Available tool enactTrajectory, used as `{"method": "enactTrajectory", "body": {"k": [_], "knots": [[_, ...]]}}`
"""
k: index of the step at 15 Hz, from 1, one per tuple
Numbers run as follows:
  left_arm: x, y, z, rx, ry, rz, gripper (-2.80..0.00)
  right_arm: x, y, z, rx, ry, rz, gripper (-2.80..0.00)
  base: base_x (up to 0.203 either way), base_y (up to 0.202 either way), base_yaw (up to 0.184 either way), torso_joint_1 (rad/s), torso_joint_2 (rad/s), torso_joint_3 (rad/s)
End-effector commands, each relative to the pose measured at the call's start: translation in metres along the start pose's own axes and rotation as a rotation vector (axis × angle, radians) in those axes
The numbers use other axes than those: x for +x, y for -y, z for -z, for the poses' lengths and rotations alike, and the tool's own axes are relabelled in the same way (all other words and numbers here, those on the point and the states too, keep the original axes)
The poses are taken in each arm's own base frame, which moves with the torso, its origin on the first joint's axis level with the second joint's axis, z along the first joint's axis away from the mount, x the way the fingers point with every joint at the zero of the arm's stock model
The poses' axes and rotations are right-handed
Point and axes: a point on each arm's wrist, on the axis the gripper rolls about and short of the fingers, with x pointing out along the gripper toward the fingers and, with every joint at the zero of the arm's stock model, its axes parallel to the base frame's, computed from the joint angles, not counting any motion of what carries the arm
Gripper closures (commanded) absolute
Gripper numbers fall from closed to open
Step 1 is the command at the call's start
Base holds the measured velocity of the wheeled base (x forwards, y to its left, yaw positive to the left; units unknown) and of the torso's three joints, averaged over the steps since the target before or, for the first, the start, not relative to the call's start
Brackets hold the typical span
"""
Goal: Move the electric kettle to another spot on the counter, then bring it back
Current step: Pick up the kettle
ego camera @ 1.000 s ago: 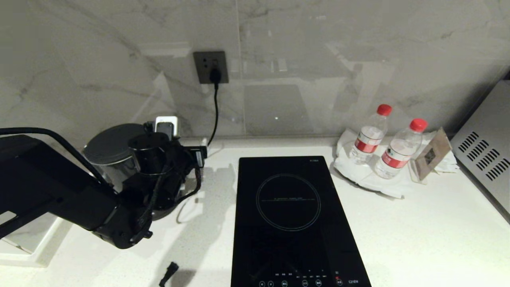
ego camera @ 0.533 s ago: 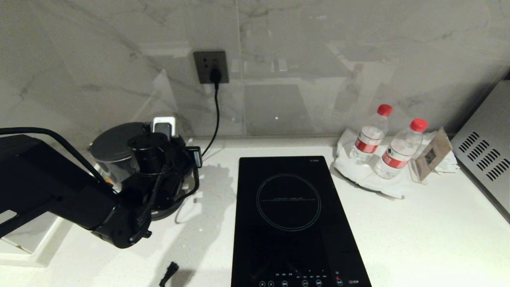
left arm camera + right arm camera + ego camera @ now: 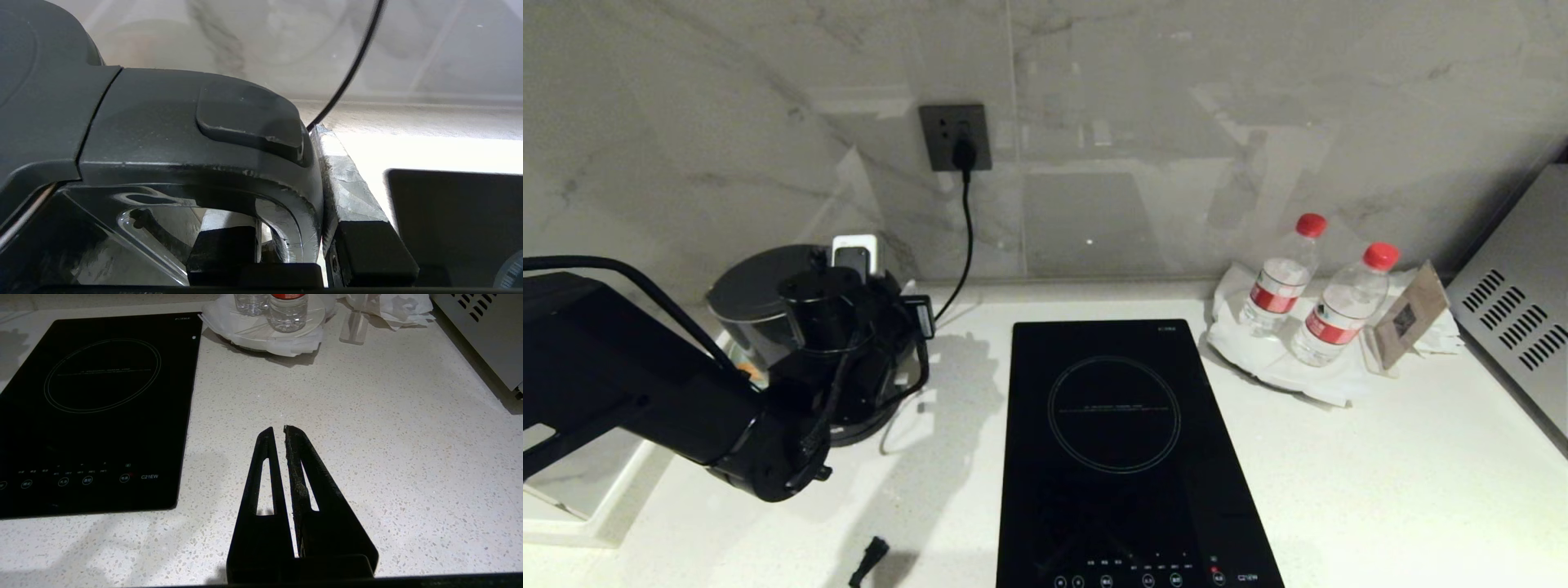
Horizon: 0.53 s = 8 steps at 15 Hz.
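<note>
1. Electric kettle (image 3: 756, 306) sits far left on the counter (image 3: 1380, 457) – left of the induction hob (image 3: 1119, 457).
2. Left gripper (image 3: 322, 204) is clamped on the kettle's handle (image 3: 286, 192), one finger (image 3: 351, 196) pressed on its outer side.
3. Right gripper (image 3: 283, 428) hangs above bare counter right of the hob – fingers pressed together, nothing held.

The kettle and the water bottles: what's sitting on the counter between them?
In the head view, the black induction hob lies flat on the counter between the kettle and the water bottles.
</note>
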Motion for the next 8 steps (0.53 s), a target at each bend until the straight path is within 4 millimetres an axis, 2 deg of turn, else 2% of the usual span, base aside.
{"method": "enactTrajectory", "body": {"k": [1, 8], "knots": [[0.001, -0.003, -0.008, -0.012, 0.030, -0.011, 0.00, 0.000, 0.000, 0.000, 0.000, -0.001, 0.000, 0.00, 0.000, 0.000, 0.000, 0.000, 0.00, 0.000], [0.000, -0.008, -0.037, -0.008, 0.068, -0.022, 0.00, 0.000, 0.000, 0.000, 0.000, -0.001, 0.000, 0.00, 0.000, 0.000, 0.000, 0.000, 0.00, 0.000]]}}
